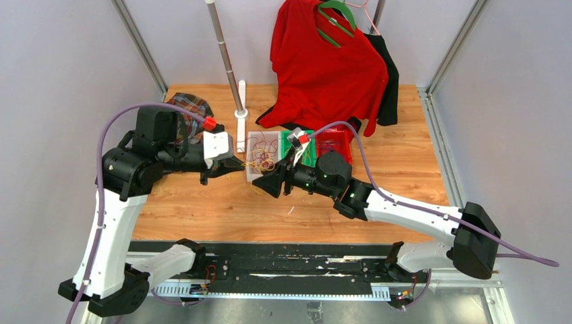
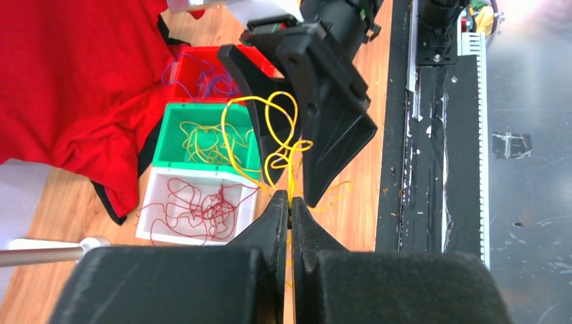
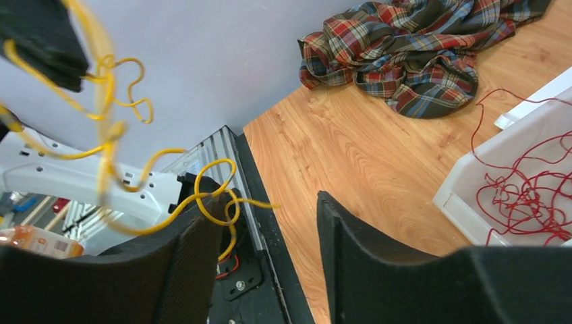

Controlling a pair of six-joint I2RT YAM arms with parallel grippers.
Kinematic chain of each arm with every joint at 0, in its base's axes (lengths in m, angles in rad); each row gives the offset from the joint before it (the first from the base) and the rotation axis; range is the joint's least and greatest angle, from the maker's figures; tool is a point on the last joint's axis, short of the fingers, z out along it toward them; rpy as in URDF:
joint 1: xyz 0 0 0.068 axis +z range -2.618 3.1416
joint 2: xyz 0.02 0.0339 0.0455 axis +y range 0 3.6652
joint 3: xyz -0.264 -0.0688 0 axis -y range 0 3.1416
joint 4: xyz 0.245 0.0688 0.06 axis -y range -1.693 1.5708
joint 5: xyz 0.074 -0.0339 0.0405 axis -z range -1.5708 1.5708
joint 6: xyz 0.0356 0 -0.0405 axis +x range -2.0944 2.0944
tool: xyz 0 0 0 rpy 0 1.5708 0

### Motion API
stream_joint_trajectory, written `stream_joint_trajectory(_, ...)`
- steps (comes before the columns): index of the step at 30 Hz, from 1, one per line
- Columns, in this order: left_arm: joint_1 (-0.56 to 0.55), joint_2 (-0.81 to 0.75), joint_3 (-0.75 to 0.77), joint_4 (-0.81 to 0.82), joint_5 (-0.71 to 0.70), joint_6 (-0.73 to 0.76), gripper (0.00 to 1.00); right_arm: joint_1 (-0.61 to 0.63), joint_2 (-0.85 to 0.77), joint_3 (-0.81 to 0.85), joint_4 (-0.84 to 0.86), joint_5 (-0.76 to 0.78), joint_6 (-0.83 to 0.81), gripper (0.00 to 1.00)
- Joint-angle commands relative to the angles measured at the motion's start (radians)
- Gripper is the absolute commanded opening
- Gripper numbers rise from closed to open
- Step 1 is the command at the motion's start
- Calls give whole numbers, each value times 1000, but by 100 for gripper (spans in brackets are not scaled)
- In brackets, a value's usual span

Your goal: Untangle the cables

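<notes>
While left gripper (image 2: 290,201) pinches yellow cables (image 2: 291,177), right gripper (image 3: 263,206) gapes beside

Yellow cables (image 2: 289,156); plaid cloth (image 3: 418,54)

Counter (image 1: 202,209): left bin (image 2: 150,202), middle bin (image 2: 164,138) and right bin (image 2: 202,52) in a row at centre.
Cables (image 2: 202,209): in the bins.
Loose cable (image 2: 291,172): between left pincer (image 1: 237,164) and right pincer (image 1: 264,183), before the bins.
Cloth (image 1: 192,108): far-left corner.
Garments (image 1: 324,67): hanging behind the bins.
Pole (image 1: 225,57): left of the garments.
</notes>
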State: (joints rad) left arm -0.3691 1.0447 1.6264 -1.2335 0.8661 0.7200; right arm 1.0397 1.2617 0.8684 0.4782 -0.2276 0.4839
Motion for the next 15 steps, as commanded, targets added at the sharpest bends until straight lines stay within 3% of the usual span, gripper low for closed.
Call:
stream_joint_trajectory(1, -7, 1, 43, 2, 50, -32, 0, 2, 19, -27, 113, 45, 65, 48)
stream_joint_trajectory(11, -8, 19, 122, 2, 126, -78, 0, -23, -93, -206, 30, 155, 65, 9)
stream_joint_trajectory(15, -7, 31, 160, 2, 143, -103, 0, -37, -176, -246, -72, 206, 19, 9)
